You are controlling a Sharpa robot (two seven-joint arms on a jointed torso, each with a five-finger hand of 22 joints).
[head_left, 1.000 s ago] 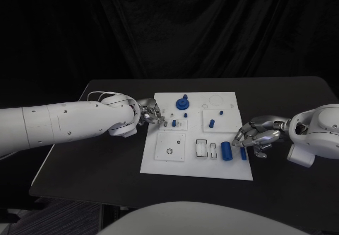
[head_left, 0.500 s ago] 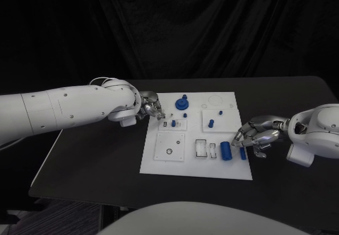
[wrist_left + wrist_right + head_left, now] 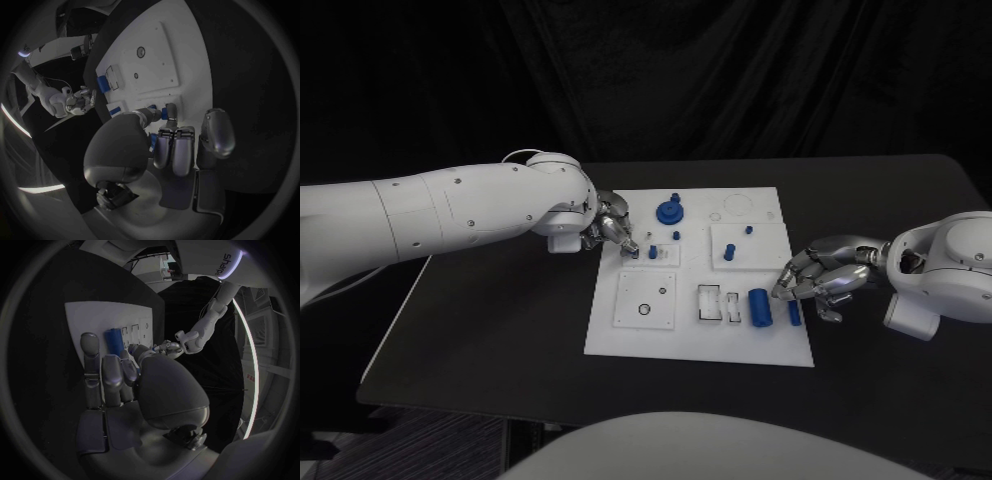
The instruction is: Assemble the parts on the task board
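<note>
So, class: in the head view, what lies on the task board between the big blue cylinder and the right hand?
In the head view, a slimmer blue part lies between the big blue cylinder and the right hand, on the task board.

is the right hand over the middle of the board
No, the right hand sits at the board's right edge, beside a blue cylinder.
</note>
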